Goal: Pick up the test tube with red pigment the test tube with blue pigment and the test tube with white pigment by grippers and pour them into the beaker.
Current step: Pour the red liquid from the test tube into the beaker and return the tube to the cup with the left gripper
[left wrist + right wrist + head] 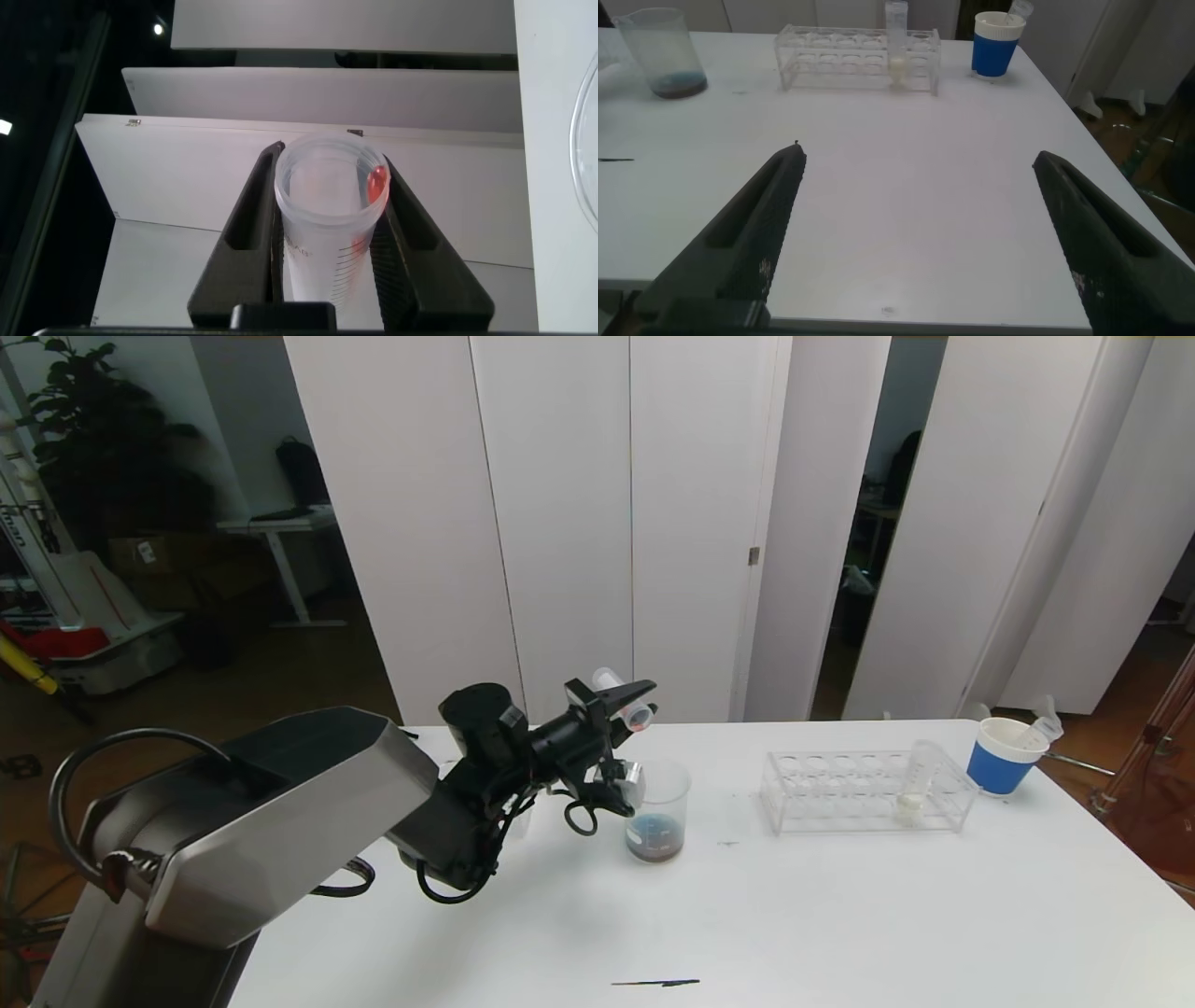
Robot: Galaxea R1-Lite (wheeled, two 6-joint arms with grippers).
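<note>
My left gripper [627, 702] is shut on a clear graduated test tube [624, 698], tilted mouth-down just above the beaker [659, 812]. In the left wrist view the tube [327, 215] sits between both fingers, with a red drop at its rim. The beaker holds dark blue and reddish liquid; it also shows in the right wrist view [661, 54]. The test tube with white pigment [915, 786] stands in the clear rack [864, 791]. No tube with blue liquid is in view. My right gripper [918, 159] is open and empty above the table's near part.
A blue white-rimmed paper cup [1004, 756] holding a tube stands at the far right, beside the rack. A faint smudge lies between beaker and rack. A thin black mark [653, 982] lies near the front edge.
</note>
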